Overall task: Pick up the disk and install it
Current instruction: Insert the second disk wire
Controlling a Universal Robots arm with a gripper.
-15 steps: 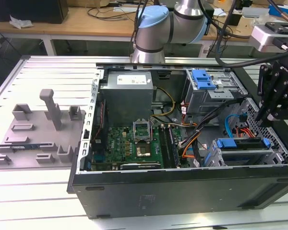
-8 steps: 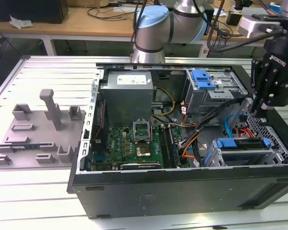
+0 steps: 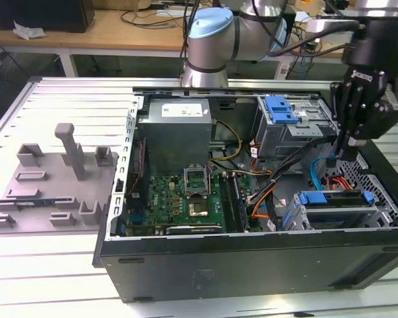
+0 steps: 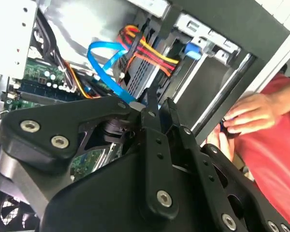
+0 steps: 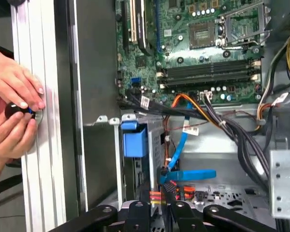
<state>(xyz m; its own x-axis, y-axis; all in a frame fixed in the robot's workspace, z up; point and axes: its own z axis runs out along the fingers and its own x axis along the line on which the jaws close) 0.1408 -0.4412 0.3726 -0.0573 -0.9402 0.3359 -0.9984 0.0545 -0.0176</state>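
Hovering over the open computer case (image 3: 252, 258), your claw (image 3: 350, 142) points down with its fingers drawn together, holding nothing.
You have one disk (image 3: 336, 199) seated in the lower bay at the exterior view's right, one blue latch (image 3: 280, 108) on the upper cage, and two hands (image 5: 12, 108) at the worktop (image 5: 31, 72) edge.

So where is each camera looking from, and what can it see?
Exterior view: off the arm, looking down into the open black computer case; the arm's black claw hangs over it.
First wrist view: on the arm, facing the green motherboard; a person's hand shows.
Second wrist view: on the arm, behind the claw.
Both wrist views share the blue flat cable.
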